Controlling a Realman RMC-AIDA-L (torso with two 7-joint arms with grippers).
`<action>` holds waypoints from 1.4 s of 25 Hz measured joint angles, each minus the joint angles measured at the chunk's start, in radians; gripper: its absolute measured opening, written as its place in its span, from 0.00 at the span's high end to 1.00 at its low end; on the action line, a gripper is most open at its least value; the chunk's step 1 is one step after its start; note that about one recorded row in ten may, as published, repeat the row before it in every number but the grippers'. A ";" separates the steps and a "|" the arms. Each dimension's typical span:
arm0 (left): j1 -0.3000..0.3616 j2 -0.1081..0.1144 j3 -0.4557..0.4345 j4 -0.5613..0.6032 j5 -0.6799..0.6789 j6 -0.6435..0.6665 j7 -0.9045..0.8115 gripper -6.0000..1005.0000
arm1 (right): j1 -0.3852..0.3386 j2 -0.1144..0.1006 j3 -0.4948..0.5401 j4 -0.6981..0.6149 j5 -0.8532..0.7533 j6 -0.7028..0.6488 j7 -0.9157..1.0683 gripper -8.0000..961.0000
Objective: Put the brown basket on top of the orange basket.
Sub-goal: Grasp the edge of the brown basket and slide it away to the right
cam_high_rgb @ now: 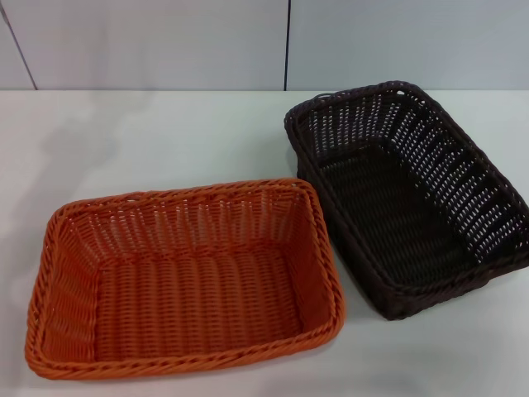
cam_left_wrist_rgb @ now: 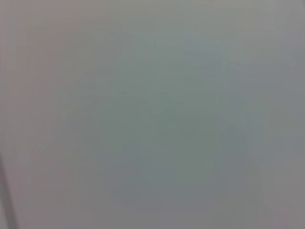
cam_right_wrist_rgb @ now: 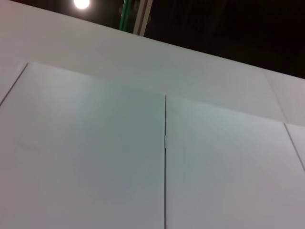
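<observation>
The orange basket sits on the white table at the near left, empty, its long side running left to right. The brown basket lies to its right and farther back, turned at an angle and also empty; its near-left corner comes close to the orange basket's right rim. Neither gripper nor any arm appears in the head view. The left wrist view is filled by a plain grey surface, and the right wrist view by white wall panels, with no fingers showing in either.
The white table spreads behind and to the left of the baskets. A white panelled wall with a dark vertical seam rises at the table's far edge.
</observation>
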 joint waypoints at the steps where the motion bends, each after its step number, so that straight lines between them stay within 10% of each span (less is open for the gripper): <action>1: 0.021 0.000 0.000 0.002 -0.060 0.038 0.011 0.46 | 0.003 0.000 0.000 0.002 0.000 0.003 0.000 0.18; 13: 0.210 -0.007 -0.049 0.107 -0.818 0.057 0.479 0.45 | 0.041 -0.003 -0.001 0.040 0.000 0.033 0.002 0.18; 21: 0.214 -0.007 -0.289 0.496 -1.211 -0.403 0.842 0.45 | 0.058 -0.003 0.000 0.048 0.000 0.107 0.041 0.18; 35: 0.245 -0.005 -0.393 0.783 -1.369 -0.570 1.054 0.45 | -0.123 -0.006 0.035 -0.386 -0.058 0.658 0.011 0.18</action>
